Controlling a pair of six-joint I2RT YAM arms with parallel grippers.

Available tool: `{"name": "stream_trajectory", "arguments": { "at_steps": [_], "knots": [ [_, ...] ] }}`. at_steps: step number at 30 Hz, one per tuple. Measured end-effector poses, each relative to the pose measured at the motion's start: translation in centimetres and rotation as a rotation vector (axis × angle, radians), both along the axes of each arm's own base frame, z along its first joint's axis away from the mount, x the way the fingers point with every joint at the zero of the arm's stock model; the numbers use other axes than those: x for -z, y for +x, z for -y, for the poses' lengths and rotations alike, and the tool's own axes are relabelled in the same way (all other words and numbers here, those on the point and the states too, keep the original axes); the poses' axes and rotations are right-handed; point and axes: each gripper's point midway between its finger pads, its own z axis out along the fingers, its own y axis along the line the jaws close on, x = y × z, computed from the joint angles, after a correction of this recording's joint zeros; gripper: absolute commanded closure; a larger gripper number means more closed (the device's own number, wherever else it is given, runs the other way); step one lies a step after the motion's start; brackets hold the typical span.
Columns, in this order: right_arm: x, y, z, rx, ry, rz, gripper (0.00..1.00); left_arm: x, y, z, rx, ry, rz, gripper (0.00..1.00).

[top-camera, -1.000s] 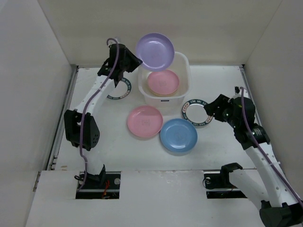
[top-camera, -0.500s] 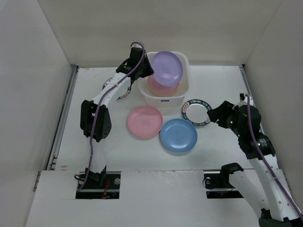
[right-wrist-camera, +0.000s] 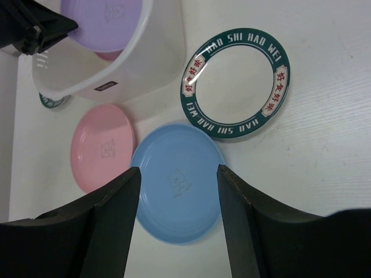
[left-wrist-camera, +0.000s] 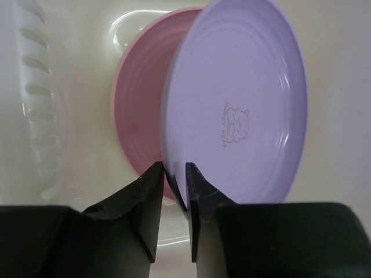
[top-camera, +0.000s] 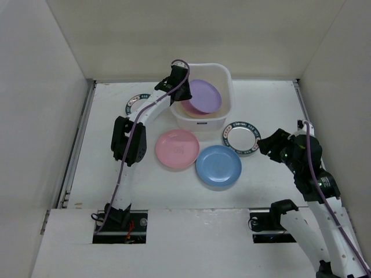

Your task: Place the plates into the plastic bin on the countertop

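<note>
My left gripper (top-camera: 181,79) is shut on the rim of the lilac plate (top-camera: 204,95), which is tilted inside the plastic bin (top-camera: 227,87) over a pink plate (top-camera: 188,110). In the left wrist view the fingers (left-wrist-camera: 152,202) pinch the lilac plate (left-wrist-camera: 243,104), with the pink plate (left-wrist-camera: 142,110) behind it. On the countertop (top-camera: 116,168) lie a second pink plate (top-camera: 177,149), a blue plate (top-camera: 218,165) and a white plate with a dark patterned rim (top-camera: 242,138). My right gripper (right-wrist-camera: 178,171) is open and empty above the countertop, to the right of the patterned plate in the top view (top-camera: 268,142).
Another patterned plate (top-camera: 137,103) lies left of the bin, partly under my left arm. White walls close the countertop on the left, back and right. The right wrist view also shows the bin (right-wrist-camera: 139,63), pink plate (right-wrist-camera: 101,147) and patterned plate (right-wrist-camera: 235,36).
My left gripper has carried the lilac plate from above the bin's back rim down into the bin, over the pink plate. My right gripper has drifted slightly right and nearer.
</note>
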Motion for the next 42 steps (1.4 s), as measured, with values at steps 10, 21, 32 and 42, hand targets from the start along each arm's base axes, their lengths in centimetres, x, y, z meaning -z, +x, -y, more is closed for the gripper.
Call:
{"name": "stream_trajectory", "arguments": {
  "at_steps": [10,21,32,42],
  "knots": [
    [1.4,0.7,0.9,0.058,-0.011,-0.061,0.39,-1.5,1.5,-0.7,0.013,0.067,0.069,0.13],
    [7.1,3.3,2.0,0.155,0.030,-0.287,0.39,-15.3,-1.2,-1.0,0.027,0.047,0.318,0.00],
    [15.3,5.4,2.2,0.241,0.204,-0.509,0.40,-18.7,-11.7,-10.0,-0.163,-0.007,0.396,0.00],
    [18.8,6.7,1.4,0.264,0.314,-0.566,0.41,-4.2,-15.9,-14.4,-0.226,0.131,0.061,0.00]
  ]
}}
